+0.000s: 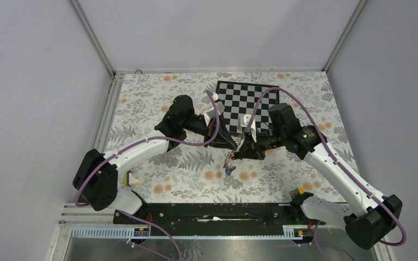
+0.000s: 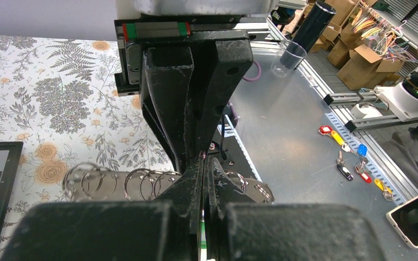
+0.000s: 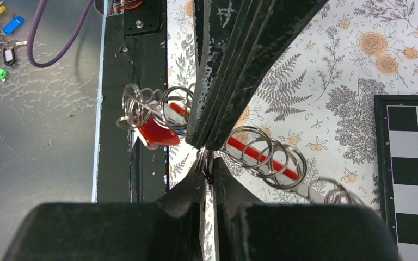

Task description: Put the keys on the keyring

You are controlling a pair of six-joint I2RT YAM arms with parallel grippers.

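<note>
Progress partial: red key apparently on keyring, rest unconfirmed, left gripper and right gripper clamped on it above tabletop centre.

Red key tag; floral table cover; black-white checkerboard; purple cables.

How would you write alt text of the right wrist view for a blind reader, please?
The right gripper, from below, and the left gripper, from above, meet tip to tip, both shut on a chain of metal split rings carrying a red key tag. A floral tablecloth lies beneath, a checkerboard at the right edge.
</note>
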